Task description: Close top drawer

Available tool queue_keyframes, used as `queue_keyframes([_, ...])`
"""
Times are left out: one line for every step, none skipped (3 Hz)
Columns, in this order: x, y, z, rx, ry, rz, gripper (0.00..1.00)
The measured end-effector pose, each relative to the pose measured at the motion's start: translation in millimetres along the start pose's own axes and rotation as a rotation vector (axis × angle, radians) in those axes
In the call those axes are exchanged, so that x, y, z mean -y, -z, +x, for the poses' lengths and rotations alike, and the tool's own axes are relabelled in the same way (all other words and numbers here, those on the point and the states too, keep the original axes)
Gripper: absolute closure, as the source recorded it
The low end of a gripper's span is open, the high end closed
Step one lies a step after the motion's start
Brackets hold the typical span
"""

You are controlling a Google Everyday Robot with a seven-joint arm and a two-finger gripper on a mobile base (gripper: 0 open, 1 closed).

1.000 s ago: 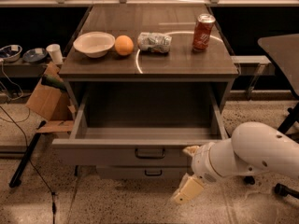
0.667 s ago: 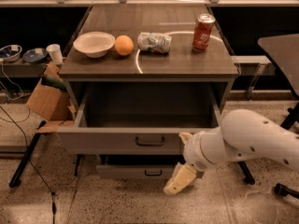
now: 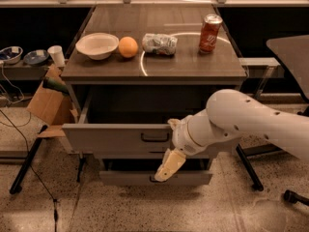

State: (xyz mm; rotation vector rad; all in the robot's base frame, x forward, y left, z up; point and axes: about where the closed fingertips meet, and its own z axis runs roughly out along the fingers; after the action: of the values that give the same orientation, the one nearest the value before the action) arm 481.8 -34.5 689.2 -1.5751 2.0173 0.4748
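The top drawer (image 3: 116,138) is a wide grey drawer with a small dark loop handle (image 3: 154,137). It stands partly pulled out of the cabinet (image 3: 154,71), with a dark gap behind its front panel. My gripper (image 3: 165,149) is open and empty at the right part of the drawer's front panel, just right of the handle. One cream finger (image 3: 169,164) hangs down below the panel and the other (image 3: 173,124) sits at the panel's top edge. My white arm (image 3: 241,124) comes in from the right and hides the drawer's right end.
On the cabinet top stand a white bowl (image 3: 97,45), an orange (image 3: 128,47), a crumpled foil bag (image 3: 159,43) and a red can (image 3: 210,33). A lower drawer front (image 3: 193,179) sticks out slightly. A cardboard box (image 3: 50,103) stands left, a chair base (image 3: 292,195) right.
The top drawer has slid well back into the cabinet, with its front panel now much nearer the cabinet. My arm and gripper moved left and forward with it.
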Motion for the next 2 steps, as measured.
queue_keyframes([6.2, -3.3, -7.8, 0.002, 0.003, -0.004, 0.00])
queue_keyframes([6.3, -3.4, -8.1, 0.002, 0.003, -0.004, 0.18])
